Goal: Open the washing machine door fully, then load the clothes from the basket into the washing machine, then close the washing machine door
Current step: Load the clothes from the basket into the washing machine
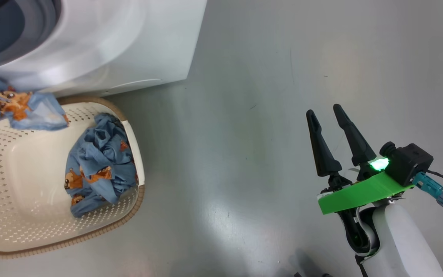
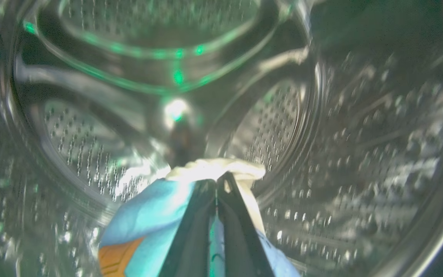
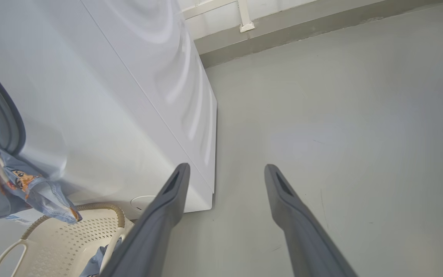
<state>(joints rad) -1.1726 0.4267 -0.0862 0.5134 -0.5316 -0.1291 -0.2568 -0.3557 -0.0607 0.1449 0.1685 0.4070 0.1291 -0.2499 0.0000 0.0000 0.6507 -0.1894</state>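
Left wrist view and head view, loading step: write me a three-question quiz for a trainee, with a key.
1. True or false: the left pincer is shut on a light blue garment inside the steel drum.
2. The right pincer is: A) open and empty, B) shut on cloth, C) shut and empty.
3. Fill in: the crumpled garment lies in the cream ____.
Key: 1 true; 2 A; 3 basket.
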